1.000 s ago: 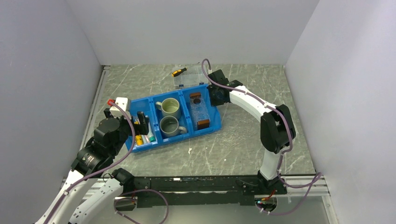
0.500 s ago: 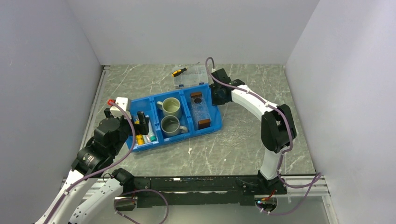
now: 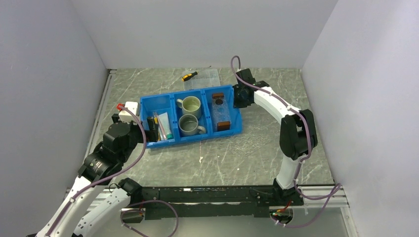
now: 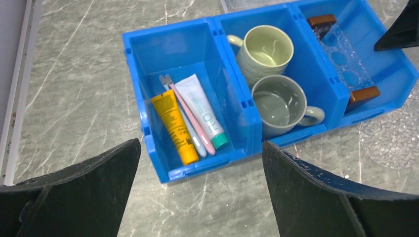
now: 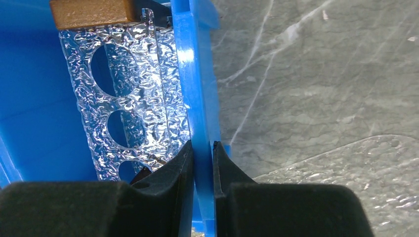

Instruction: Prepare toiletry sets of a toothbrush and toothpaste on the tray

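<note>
Tray (image 3: 221, 109) in blue bin (image 5: 197, 74), 3 o'clock compartment. Toothpaste (image 4: 201, 111) and toothbrush (image 4: 191, 115) side by side in 9 o'clock compartment. Right pincer (image 5: 202, 153) clamped on bin's 3 o'clock wall. Left pincer (image 4: 200, 145) apart, near bin's 9 o'clock end.

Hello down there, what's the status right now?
Right gripper shut on blue bin wall; left gripper open, empty. Tray, toothbrush, toothpaste all in bin. Yellow tube alongside toothbrush.
</note>
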Robot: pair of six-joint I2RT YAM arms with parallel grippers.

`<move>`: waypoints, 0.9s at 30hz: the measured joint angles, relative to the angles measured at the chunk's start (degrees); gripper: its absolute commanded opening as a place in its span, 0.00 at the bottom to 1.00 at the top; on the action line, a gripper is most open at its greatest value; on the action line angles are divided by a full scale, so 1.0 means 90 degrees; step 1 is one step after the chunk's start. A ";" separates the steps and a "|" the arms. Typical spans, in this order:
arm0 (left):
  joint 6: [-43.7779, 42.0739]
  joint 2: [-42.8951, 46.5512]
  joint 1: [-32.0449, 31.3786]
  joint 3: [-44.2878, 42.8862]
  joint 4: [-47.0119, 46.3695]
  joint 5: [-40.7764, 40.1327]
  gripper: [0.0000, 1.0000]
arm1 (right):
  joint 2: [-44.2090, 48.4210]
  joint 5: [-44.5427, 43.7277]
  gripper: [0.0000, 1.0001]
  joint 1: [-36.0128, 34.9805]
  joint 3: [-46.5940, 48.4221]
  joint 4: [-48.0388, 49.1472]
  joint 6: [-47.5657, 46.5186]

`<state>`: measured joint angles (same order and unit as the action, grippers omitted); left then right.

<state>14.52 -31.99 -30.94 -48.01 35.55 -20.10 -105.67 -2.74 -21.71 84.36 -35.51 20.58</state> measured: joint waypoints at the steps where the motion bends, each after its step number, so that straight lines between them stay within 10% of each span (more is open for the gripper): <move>1: 0.0002 -0.0022 0.0000 0.0000 0.0007 -0.0022 0.99 | 0.0000 0.0002 0.00 0.0051 0.0000 0.0000 0.0000; 27: 0.0000 -0.0097 0.0000 0.0000 0.0226 -0.0041 0.99 | 0.0214 0.0019 0.00 0.0869 -0.0401 0.0413 0.0095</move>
<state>14.52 -32.86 -30.94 -48.01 37.58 -20.47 -103.74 -2.57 -13.89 80.75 -31.79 21.43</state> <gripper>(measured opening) 0.992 0.157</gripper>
